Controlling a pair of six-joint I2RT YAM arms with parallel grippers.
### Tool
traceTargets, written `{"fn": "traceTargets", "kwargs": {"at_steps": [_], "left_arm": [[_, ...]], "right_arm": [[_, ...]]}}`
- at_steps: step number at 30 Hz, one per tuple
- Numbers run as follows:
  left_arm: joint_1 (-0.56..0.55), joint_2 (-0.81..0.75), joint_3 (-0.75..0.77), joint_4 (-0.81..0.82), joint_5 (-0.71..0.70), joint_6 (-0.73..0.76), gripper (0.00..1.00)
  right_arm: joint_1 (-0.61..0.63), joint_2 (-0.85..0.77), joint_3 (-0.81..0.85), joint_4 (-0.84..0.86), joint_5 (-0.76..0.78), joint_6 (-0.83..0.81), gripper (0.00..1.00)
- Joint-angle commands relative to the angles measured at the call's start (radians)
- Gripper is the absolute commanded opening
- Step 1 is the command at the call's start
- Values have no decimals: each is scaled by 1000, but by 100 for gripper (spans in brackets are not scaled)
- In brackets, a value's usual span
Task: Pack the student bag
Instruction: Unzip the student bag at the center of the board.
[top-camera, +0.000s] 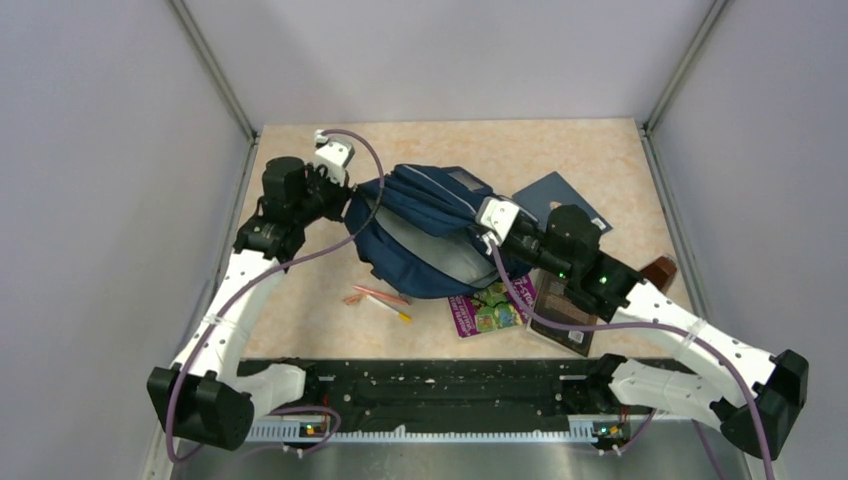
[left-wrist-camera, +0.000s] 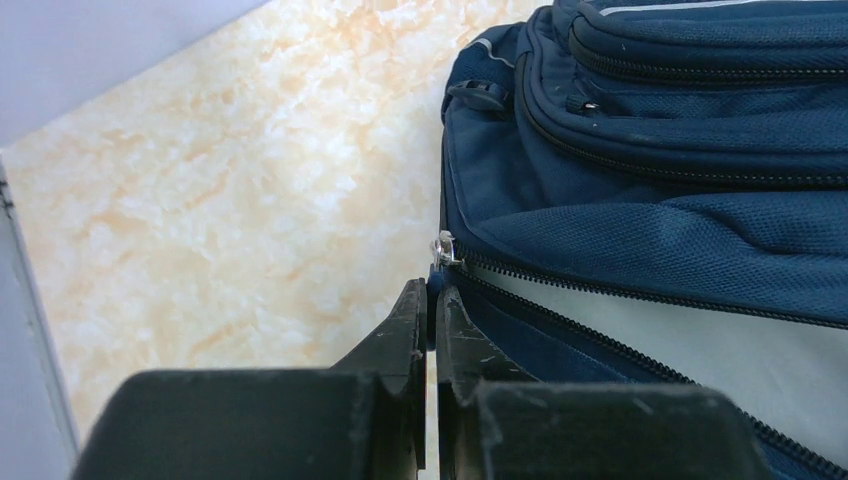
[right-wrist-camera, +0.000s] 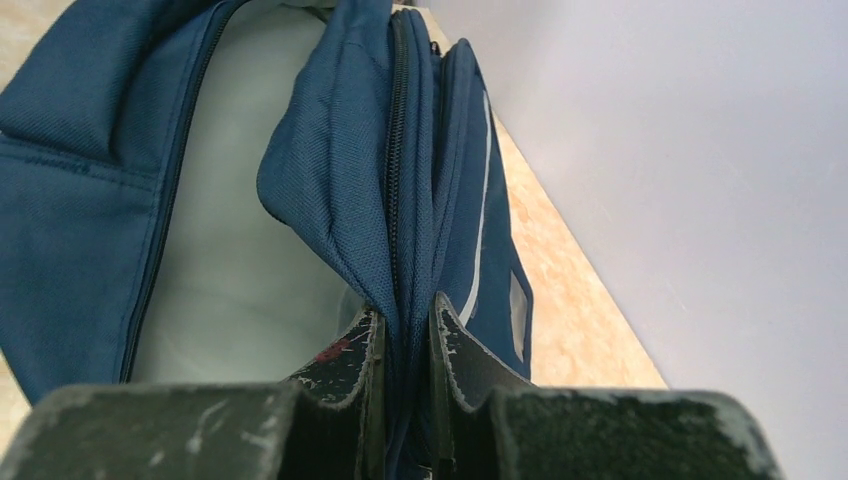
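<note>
The opening step is judged in hand: the student bag (top-camera: 420, 225), lying mid-table (top-camera: 600, 160) with its long axis left to right and its grey-lined mouth turned toward the arms, is held agape by the left claw (left-wrist-camera: 432, 290), pinched on its zip-end edge, and the right claw (right-wrist-camera: 405, 310), pinching its front flap, so one claw must be freed for the purple book (top-camera: 485, 308).

Blue folder (top-camera: 555, 190) partly under bag (top-camera: 420, 235); brown book (top-camera: 575, 335) partly behind right arm (top-camera: 650, 305); thin sticks (top-camera: 383, 298) on worktop (top-camera: 310, 325) too small to identify; both wrist views crop the bag.
</note>
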Motion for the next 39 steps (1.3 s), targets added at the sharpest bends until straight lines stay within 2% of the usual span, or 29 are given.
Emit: {"fn": "traceTargets", "kwargs": {"at_steps": [1, 4, 11, 15, 22, 27, 30, 31, 32, 33, 36, 39], "left_arm": [[25, 16, -55, 197, -135, 154, 0], [26, 42, -96, 260, -144, 194, 0], [25, 95, -140, 309, -12, 165, 0], [25, 115, -203, 411, 42, 118, 5], [25, 210, -228, 502, 129, 73, 10], [25, 220, -211, 483, 110, 22, 16], [25, 164, -224, 503, 49, -6, 29], [25, 143, -228, 505, 25, -15, 43], [25, 120, -232, 506, 4, -22, 68], [25, 95, -234, 507, -20, -32, 86], [25, 13, -239, 485, -111, -43, 91], [24, -83, -234, 404, -200, -93, 93]], "right_arm": [[-5, -83, 77, 162, -122, 1, 0], [-4, -87, 90, 140, -172, 18, 0], [-5, -113, 67, 195, -189, 34, 0], [-5, -98, 60, 227, -209, 42, 0], [-4, -83, 56, 278, -272, 79, 0], [-4, -72, 50, 297, -244, 78, 0], [-5, -68, 40, 302, -214, 69, 0], [-5, -68, 35, 304, -209, 68, 0], [-5, -68, 32, 309, -205, 68, 0], [-5, -67, 26, 315, -200, 69, 0], [-5, -69, 10, 334, -175, 69, 0], [-5, -68, -14, 377, -142, 72, 0]]}}
